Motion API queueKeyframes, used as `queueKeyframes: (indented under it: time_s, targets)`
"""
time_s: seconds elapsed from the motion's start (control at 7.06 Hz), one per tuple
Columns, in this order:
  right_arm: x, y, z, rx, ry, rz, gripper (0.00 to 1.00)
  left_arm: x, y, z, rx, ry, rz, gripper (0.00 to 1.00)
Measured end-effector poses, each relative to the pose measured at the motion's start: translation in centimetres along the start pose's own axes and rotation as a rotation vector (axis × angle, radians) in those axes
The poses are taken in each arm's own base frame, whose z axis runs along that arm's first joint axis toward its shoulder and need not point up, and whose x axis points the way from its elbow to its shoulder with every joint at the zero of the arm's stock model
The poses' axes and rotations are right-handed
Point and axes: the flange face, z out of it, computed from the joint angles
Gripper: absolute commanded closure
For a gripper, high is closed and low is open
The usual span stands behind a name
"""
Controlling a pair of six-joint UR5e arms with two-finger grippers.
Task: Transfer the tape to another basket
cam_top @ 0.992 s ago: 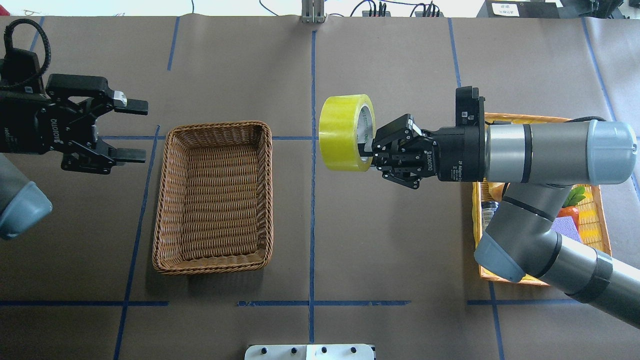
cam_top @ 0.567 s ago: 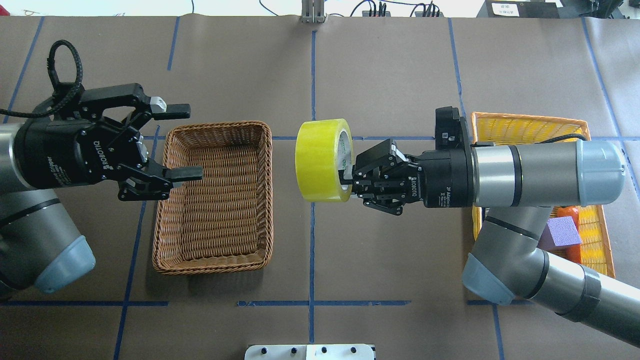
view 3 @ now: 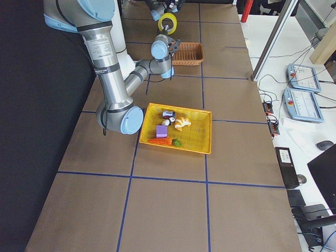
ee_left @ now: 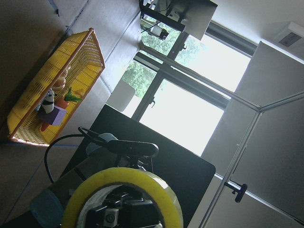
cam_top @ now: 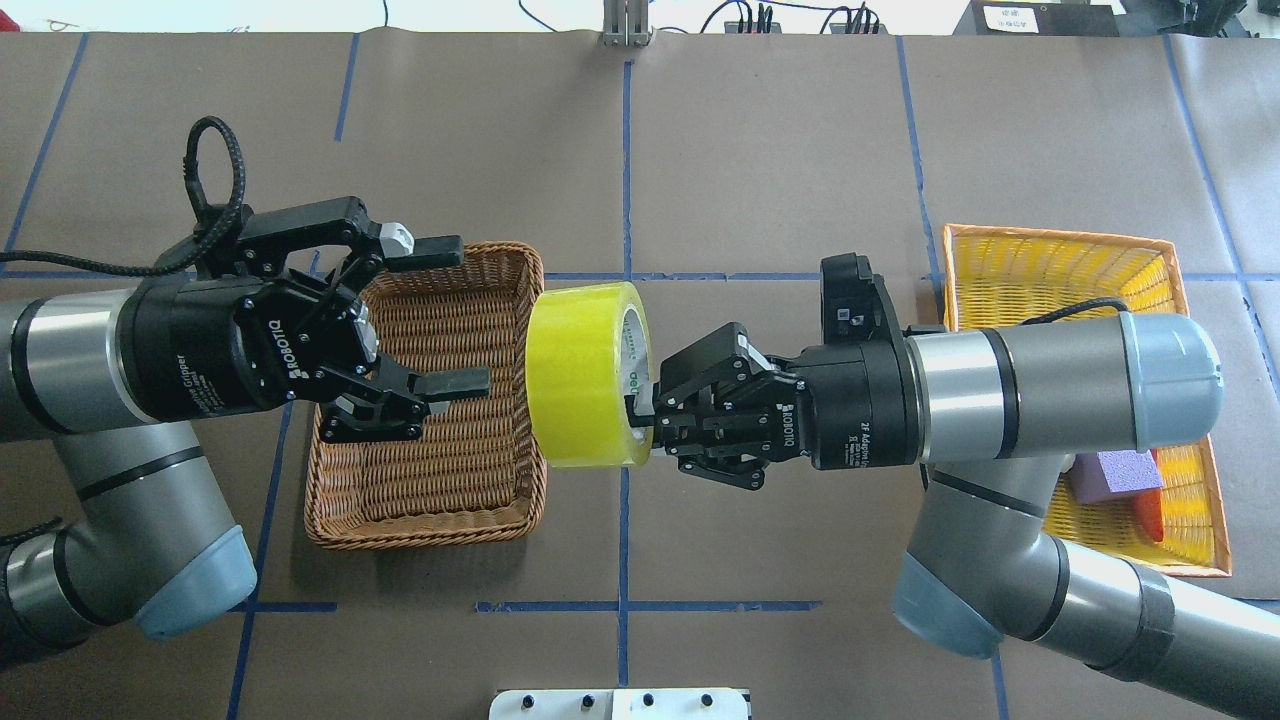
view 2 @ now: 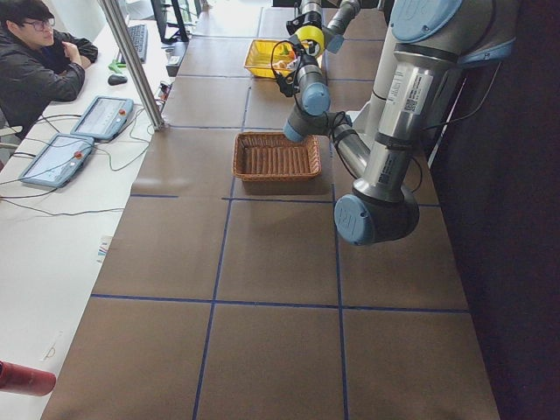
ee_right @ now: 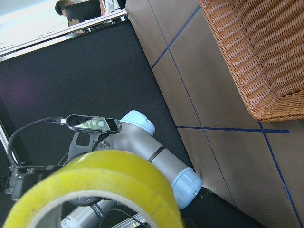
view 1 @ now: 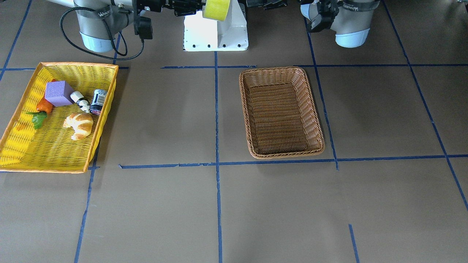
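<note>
Aloft now: tape (cam_top: 580,375) held in the air by the right gripper (cam_top: 640,415), clear of the table (cam_top: 780,150). Jaws pinched on the roll's wall, one finger inside the core, one outside. The roll stands on edge with its open core turned back toward the right wrist and its far face toward the left arm.

Seen from overhead, the tape overlaps the right rim of the basket (cam_top: 430,520). The front view puts the roll high up near the robot's base, so it does not touch the wicker. The basket holds nothing.

Left gripper (cam_top: 465,315) is spread wide and empty, fingers pointing at the tape. Close to it, but a gap shows between fingertips and roll. From overhead this gripper hangs over the basket's upper half. Its wrist camera looks straight at the roll's yellow ring.

Yellow basket (cam_top: 1050,250) sits on the right side, well apart from the wicker one. Inside it: purple block (view 1: 58,93), croissant (view 1: 78,124), carrot (view 1: 44,106), a small bottle (view 1: 80,101).
</note>
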Motion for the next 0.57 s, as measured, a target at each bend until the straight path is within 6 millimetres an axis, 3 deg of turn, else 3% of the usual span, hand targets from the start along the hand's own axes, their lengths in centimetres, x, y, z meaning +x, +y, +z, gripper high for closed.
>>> queueKeyframes:
  time_s: [0.57]
  targets:
    - [1.0, 1.0, 1.3, -0.027, 0.011, 0.016, 1.00, -1.2, 1.7, 2.3, -0.053, -0.001, -0.032, 0.00]
